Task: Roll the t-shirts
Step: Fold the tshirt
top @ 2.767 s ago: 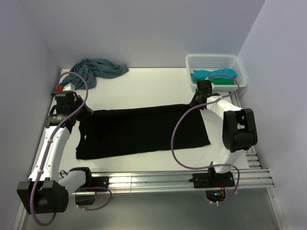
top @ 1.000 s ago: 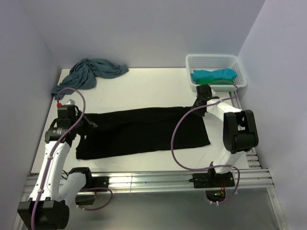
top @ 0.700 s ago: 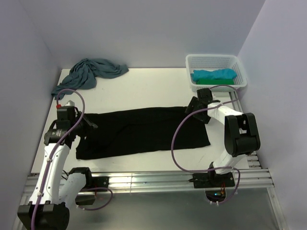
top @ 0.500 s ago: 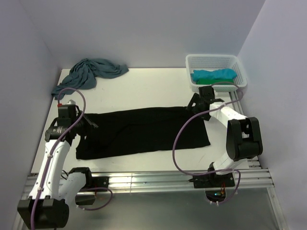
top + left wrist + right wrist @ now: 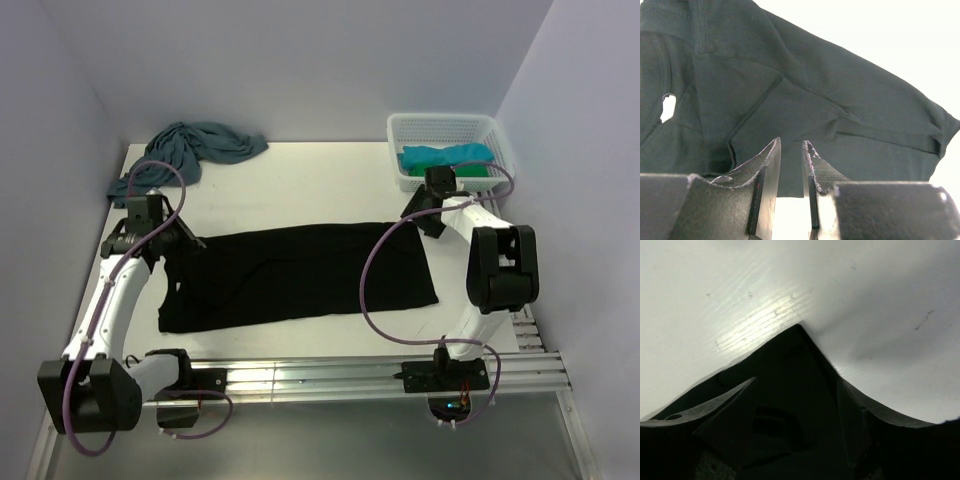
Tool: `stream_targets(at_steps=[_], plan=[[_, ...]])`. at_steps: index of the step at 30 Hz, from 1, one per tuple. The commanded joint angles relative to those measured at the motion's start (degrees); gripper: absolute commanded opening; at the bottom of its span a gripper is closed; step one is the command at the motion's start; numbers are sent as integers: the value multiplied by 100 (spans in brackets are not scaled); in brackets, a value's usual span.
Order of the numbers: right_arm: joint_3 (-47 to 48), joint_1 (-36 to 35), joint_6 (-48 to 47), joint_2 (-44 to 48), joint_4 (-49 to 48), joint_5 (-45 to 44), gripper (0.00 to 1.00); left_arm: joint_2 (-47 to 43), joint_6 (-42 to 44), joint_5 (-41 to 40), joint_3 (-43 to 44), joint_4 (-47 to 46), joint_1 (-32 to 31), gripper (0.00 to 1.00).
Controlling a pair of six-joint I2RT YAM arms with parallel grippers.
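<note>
**Q:** What lies nearest your bases?
**A:** The large black cloth t-shirt (image 5: 300, 275). It is spread flat on the white table (image 5: 300, 190) as a broad band running left to right, with a short sleeve at its left end.

**Q:** How does the left tool stand?
**A:** My left gripper (image 5: 791, 145) hangs over the shirt's left end, above the sleeve seam and near the collar. Its jaws stand a narrow slit apart. The wrist view shows cloth and bare table through the slit, and nothing is pinched.

**Q:** And the right?
**A:** My right gripper (image 5: 796, 382) is at the shirt's far right corner. Its fingers (image 5: 720, 405) are spread wide, and the pointed black corner lies on the table between them. Neither finger seems to press it, though that wrist view is dark.

**Q:** What is farther back?
**A:** At the far left lies a crumpled dusty-blue cloth t-shirt (image 5: 195, 148), well apart from the black one. At the far right, a white plastic mesh basket (image 5: 440, 122) holds a bunched turquoise t-shirt (image 5: 445, 155). A green t-shirt (image 5: 485, 167) lies beside it, partly hidden by my right arm.
</note>
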State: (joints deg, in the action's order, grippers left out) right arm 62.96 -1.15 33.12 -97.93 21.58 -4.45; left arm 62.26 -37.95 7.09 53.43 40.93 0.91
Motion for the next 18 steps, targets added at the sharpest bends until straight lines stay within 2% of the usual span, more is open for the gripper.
stream_targets(at_steps=[1,2,4,10,13,17,18], plan=[[304,71,-87,-226,-40,-65,70,268,209,-6,247,-296,67,29],[331,71,-87,-322,-75,-74,69,426,236,-6,282,-296,85,29],[375,71,-87,-411,-128,-48,59,594,262,46,282,-331,172,29],[752,71,-175,-868,152,-91,53,1200,236,538,124,-568,603,27],[867,71,-236,-1009,267,-153,38,1446,210,653,133,-586,621,26],[902,71,-280,-1114,355,-241,27,1684,174,741,27,-665,621,26],[928,71,-280,-1123,347,-249,19,1719,166,758,10,-674,613,26]])
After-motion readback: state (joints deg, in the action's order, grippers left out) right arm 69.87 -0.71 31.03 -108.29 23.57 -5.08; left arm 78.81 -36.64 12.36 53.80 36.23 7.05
